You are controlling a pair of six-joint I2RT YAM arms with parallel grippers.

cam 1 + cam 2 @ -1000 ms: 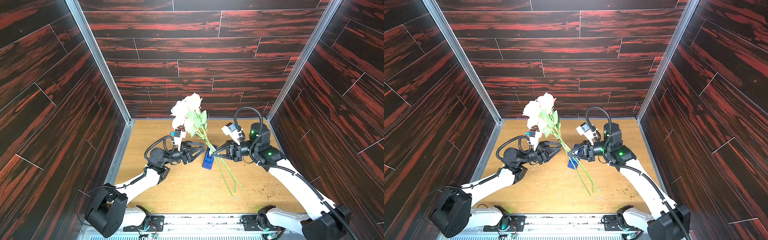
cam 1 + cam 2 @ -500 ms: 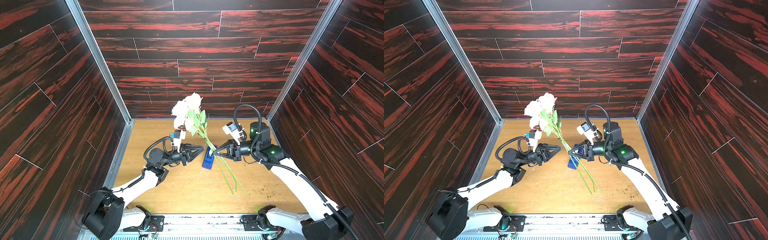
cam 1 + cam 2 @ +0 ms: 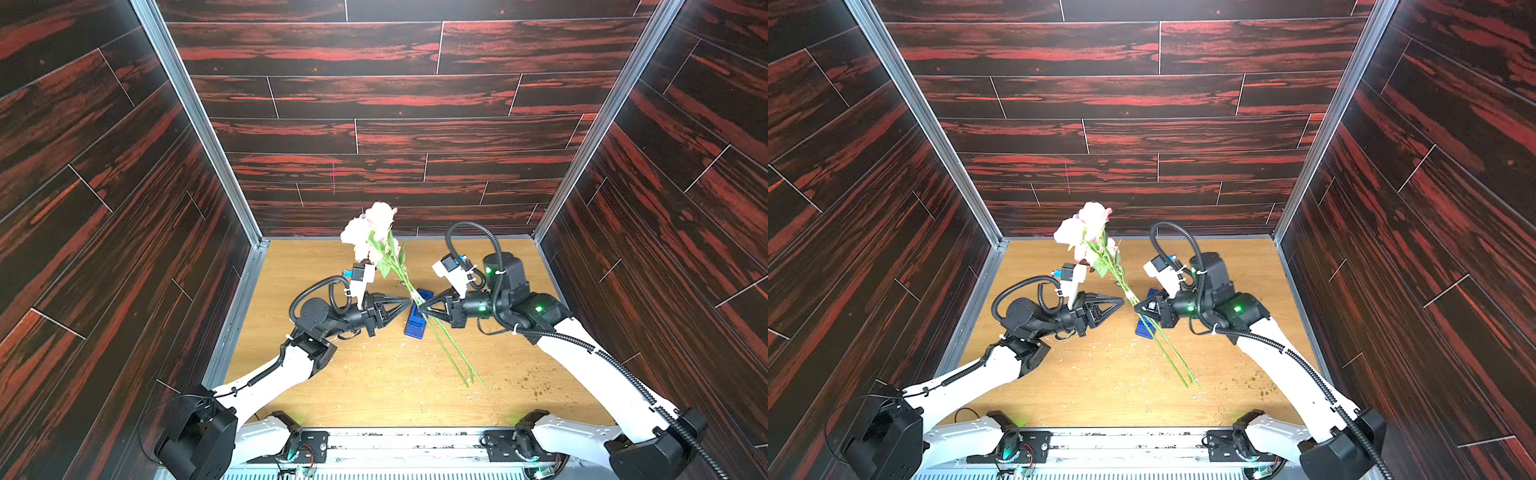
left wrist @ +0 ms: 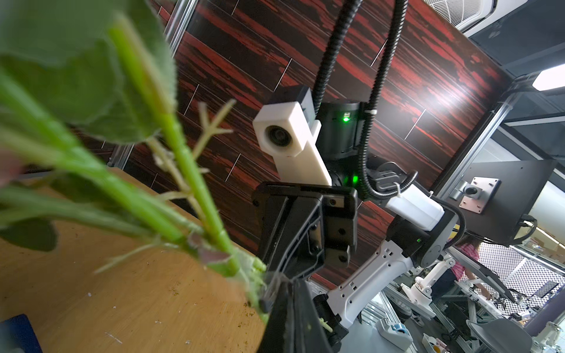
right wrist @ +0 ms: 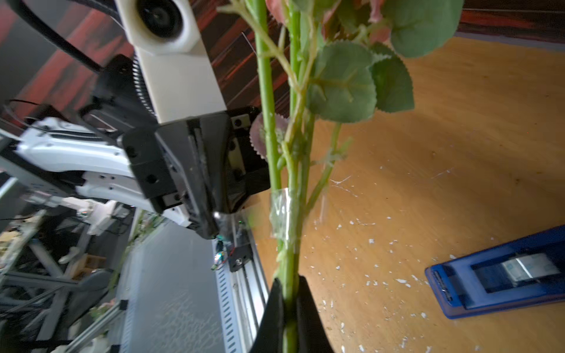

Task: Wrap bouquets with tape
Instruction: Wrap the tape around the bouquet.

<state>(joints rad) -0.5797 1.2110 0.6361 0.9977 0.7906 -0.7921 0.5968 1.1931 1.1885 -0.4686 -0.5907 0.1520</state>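
- My right gripper (image 3: 420,309) is clamped on the bouquet (image 3: 376,232) stems. The blooms lean far-left and the stem ends slant near-right.
- My left gripper (image 3: 408,300) is fully closed, its tip just left of the stems. I cannot tell whether it pinches the clear tape strip (image 5: 279,214).
- The blue tape dispenser (image 3: 415,328) lies mid-table (image 3: 332,395), beneath both tips.

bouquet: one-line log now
bouquet: tilted, stems taped | right gripper: shut on bouquet | left gripper: shut, beside stems | tape dispenser: on table

We saw dark, red-streaked plank walls (image 3: 374,95) at nine, twelve and three o'clock enclosing a light wooden bench (image 3: 374,395) flecked with white.
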